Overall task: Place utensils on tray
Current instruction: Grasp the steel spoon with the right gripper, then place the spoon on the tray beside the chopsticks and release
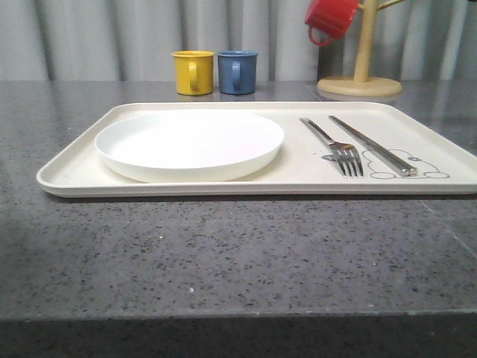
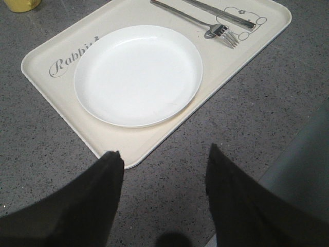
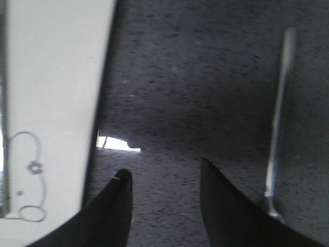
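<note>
The tray [image 1: 82, 160] lies across the middle of the table [image 1: 223, 253]. On its left half sits the plate [image 1: 190, 143]. To the right of the plate, also on the tray, the fork [image 1: 335, 145] and the knife [image 1: 371, 145] lie side by side, the knife on the right, both running slantwise from the back toward the front. Behind the tray two mugs [image 1: 194, 72] stand next to each other. Behind the tray's right end stands a mug rack [image 1: 361, 74] with a third mug [image 1: 328, 19] hanging from it. A spoon [image 3: 277, 118] lies on the table off the tray, well apart from its edge.
</note>
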Motion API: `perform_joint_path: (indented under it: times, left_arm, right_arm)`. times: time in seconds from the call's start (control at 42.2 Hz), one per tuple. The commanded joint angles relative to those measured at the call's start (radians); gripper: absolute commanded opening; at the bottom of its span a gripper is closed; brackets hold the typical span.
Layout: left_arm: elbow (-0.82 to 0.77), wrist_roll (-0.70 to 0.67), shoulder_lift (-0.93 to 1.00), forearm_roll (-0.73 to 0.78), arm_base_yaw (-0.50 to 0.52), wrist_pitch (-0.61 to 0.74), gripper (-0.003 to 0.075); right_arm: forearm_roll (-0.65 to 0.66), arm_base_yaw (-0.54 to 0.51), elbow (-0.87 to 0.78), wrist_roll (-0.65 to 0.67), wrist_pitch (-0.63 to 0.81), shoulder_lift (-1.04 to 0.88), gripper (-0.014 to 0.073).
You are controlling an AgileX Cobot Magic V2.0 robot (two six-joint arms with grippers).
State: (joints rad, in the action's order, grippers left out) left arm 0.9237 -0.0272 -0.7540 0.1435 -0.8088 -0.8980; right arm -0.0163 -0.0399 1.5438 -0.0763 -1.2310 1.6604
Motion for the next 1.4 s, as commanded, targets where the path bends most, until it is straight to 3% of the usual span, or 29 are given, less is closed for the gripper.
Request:
perform_joint_path:
  times: [0.0, 0.237, 0.593, 0.664, 0.83, 0.901, 1.043, 1.375]
  left_arm:
    - [0.026, -0.013, -0.004, 0.000, -0.006, 0.073, 0.0368]
    - [0.026, -0.013, -0.004, 0.000, -0.006, 0.073, 0.0368]
    - [0.026, -0.013, -0.004, 0.000, -0.006, 0.073, 0.0368]
    - [0.026, -0.013, -0.004, 0.000, -0.006, 0.073, 0.0368]
    - [0.026, -0.013, -0.004, 0.000, -0.006, 0.073, 0.0368]
    - [0.026, -0.013, -0.004, 0.000, -0.006, 0.073, 0.0368]
    - [0.026, -0.013, -0.004, 0.000, -0.006, 0.073, 0.0368]
    - [0.026, -0.013, -0.004, 0.000, -0.006, 0.075, 0.0368]
  right_arm:
    - [0.016, -0.079, 0.024, -0.017, -0.045, -0.016, 0.0340]
    - [0.026, -0.145, 0.020, -0.033, -0.039, 0.072, 0.0340]
    - [0.081, -0.146, 0.020, -0.033, 0.000, 0.161, 0.0338]
    - [0.081, -0.146, 0.020, -0.033, 0.000, 0.161, 0.0281]
    - [0.073, -0.146, 0.020, -0.033, 0.000, 0.160, -0.0006]
    - [0.059, -0.146, 0.021, -0.033, -0.002, 0.152, -0.0064]
    - [-0.061, -0.131, 0.029, -0.033, -0.025, 0.088, -0.0067]
    - [-0.276, 0.066, 0.029, -0.037, -0.051, -0.005, -0.0067]
